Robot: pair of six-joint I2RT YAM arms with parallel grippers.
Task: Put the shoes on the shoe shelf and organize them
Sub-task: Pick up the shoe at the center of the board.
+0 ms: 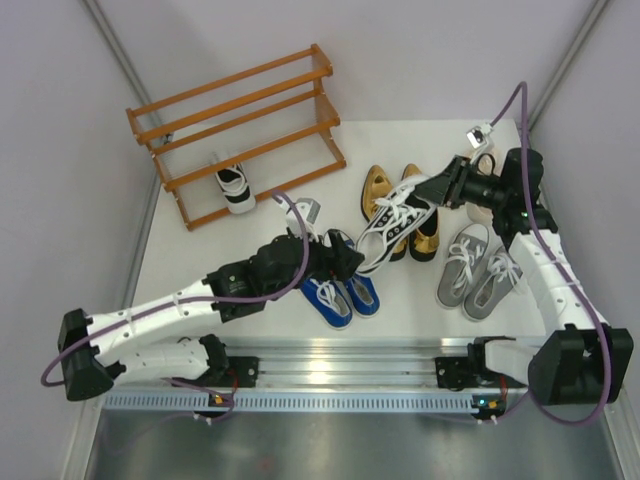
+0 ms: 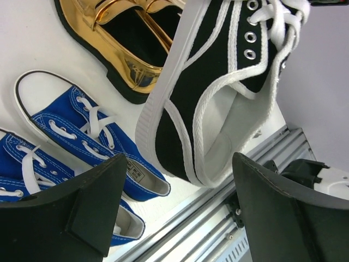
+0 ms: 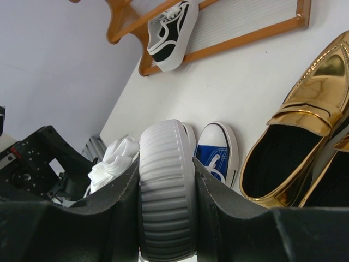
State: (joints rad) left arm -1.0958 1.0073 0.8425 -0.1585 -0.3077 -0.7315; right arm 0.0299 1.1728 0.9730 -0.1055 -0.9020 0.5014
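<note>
Centrally, 1 black-and-white sneaker [image 1: 392, 232] hangs above the table [image 1: 185, 250], its white toe clamped in the right hand [image 1: 434, 188]. The left hand [image 1: 345, 262] is spread wide near the heel, gripping nothing. Its mate [image 1: 234, 187] sits on the shoe shelf's [image 3: 245, 37] lowest tier. Blue sneakers [image 1: 340, 292], gold loafers [image 1: 378, 188] and grey sneakers [image 1: 480, 270] lie on the table.
</note>
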